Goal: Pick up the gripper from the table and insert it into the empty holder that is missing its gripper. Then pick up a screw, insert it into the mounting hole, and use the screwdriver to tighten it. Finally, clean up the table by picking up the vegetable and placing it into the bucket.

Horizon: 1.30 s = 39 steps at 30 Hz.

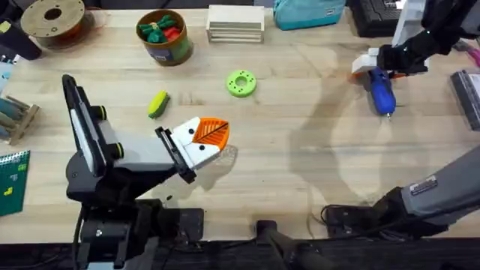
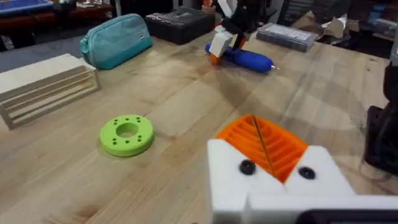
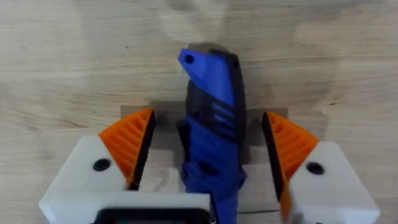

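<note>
The blue screwdriver (image 1: 383, 93) lies on the table at the far right. My right gripper (image 1: 377, 71) stands open over its rear end, one orange finger (image 3: 132, 138) on each side of the blue body (image 3: 212, 124) with a gap on both sides. My left gripper (image 1: 214, 135) hovers low over the table's middle left, its two orange fingers (image 2: 273, 146) pressed together and shut on nothing. The yellow vegetable (image 1: 157, 103) lies just beyond it. At the back stands the olive bucket (image 1: 166, 49), with red and green pieces inside. The loose gripper, the empty holder and the screw are out of view.
A flat green disc (image 1: 241, 83) lies mid-table. A wooden rack (image 1: 235, 22) and a teal pouch (image 1: 307, 12) stand along the back edge, and a spool (image 1: 52, 18) sits at the back left. Black boxes (image 2: 180, 23) sit behind the screwdriver.
</note>
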{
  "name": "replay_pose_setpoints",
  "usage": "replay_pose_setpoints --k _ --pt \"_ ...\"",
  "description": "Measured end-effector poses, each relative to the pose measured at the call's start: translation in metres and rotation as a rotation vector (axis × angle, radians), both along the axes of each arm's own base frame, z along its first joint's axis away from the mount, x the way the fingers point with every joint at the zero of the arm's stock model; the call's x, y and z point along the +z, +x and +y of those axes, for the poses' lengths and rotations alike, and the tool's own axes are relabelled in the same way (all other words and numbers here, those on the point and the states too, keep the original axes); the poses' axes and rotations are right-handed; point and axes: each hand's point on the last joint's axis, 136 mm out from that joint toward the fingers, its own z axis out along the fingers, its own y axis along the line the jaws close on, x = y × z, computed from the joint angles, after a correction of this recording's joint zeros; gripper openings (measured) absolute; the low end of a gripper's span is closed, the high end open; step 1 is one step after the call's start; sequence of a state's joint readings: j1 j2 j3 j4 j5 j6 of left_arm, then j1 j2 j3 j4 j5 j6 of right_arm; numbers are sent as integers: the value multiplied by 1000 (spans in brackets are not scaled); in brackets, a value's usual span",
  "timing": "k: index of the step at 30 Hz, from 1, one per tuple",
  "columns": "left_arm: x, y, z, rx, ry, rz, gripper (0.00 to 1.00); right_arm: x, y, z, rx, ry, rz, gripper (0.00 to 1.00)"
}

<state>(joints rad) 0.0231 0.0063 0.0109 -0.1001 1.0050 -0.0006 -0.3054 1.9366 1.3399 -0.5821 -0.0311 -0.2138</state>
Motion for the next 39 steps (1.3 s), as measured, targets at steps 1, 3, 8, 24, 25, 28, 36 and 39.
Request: replay_pose_setpoints --k 1,3,8,24,25,28,36,39 --pt "0 0 0 0 0 0 5 0 0 0 0 0 1 955" --pt "0 0 0 0 0 0 5 0 0 0 0 0 2 955" --pt "0 0 0 0 0 0 5 0 -2 1 2 2 8 853" --pt "0 0 0 0 0 0 5 1 -3 -1 -4 4 13 19" --pt "0 0 0 0 0 0 5 9 -18 7 -7 23 49 16" --pt "0 0 0 0 0 0 5 34 -16 12 4 7 -4 15" --pt "0 0 0 0 0 0 5 135 -34 49 63 -30 -193 10" --pt "0 0 0 0 0 0 5 159 -50 59 57 -18 -225 9"
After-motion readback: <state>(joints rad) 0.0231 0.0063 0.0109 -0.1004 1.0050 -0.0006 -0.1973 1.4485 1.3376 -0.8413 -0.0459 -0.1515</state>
